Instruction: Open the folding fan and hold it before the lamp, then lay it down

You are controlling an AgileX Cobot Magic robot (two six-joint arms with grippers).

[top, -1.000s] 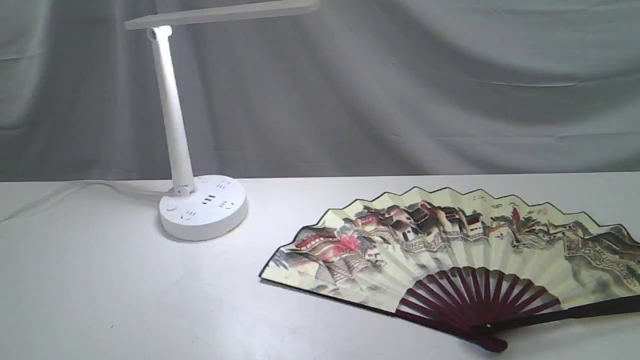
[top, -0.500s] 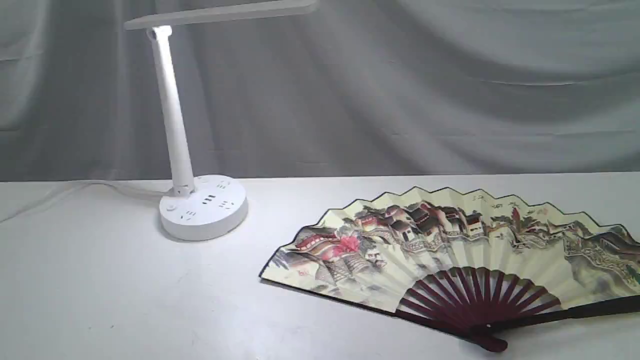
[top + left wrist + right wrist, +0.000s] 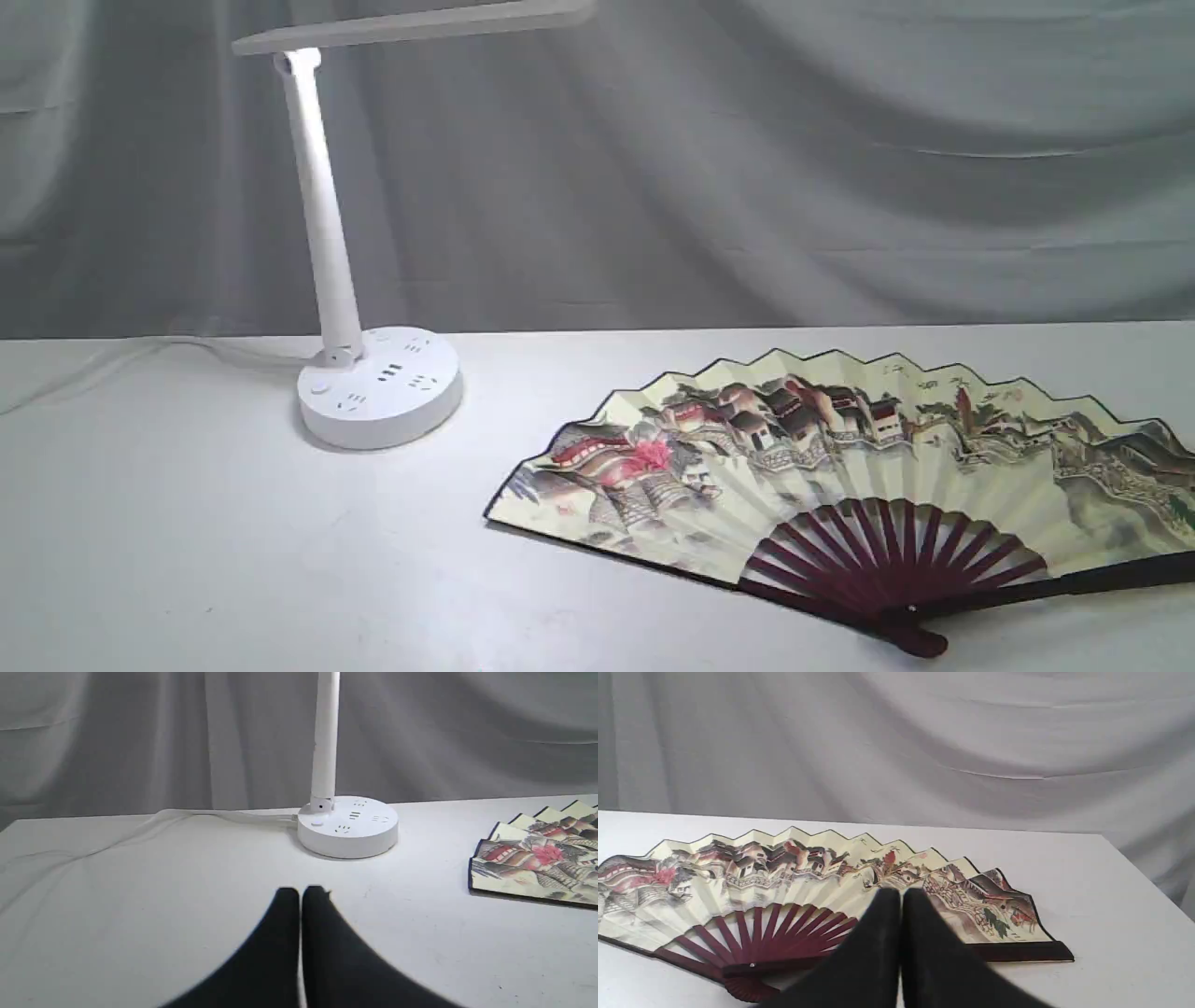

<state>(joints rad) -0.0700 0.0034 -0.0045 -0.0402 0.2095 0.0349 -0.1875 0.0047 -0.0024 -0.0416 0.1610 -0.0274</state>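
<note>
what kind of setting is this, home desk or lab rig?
Most likely a staged lab tabletop, not a home: a plain white table, a grey cloth backdrop draped behind it, and the lamp and opened folding fan laid out as props.

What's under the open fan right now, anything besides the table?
The folding fan lies spread flat on the white table. Nothing sticks out past its edges, and only bare table shows between the ribs. The paper leaf hides whatever is directly beneath it.

Cream fan (image 3: pixel 840 457), black-edged, painted with houses and red blossoms, dark maroon ribs (image 3: pixel 882 555); white lamp (image 3: pixel 383 394); white tabletop (image 3: pixel 187 551); grey curtain (image 3: pixel 747 187).
</note>
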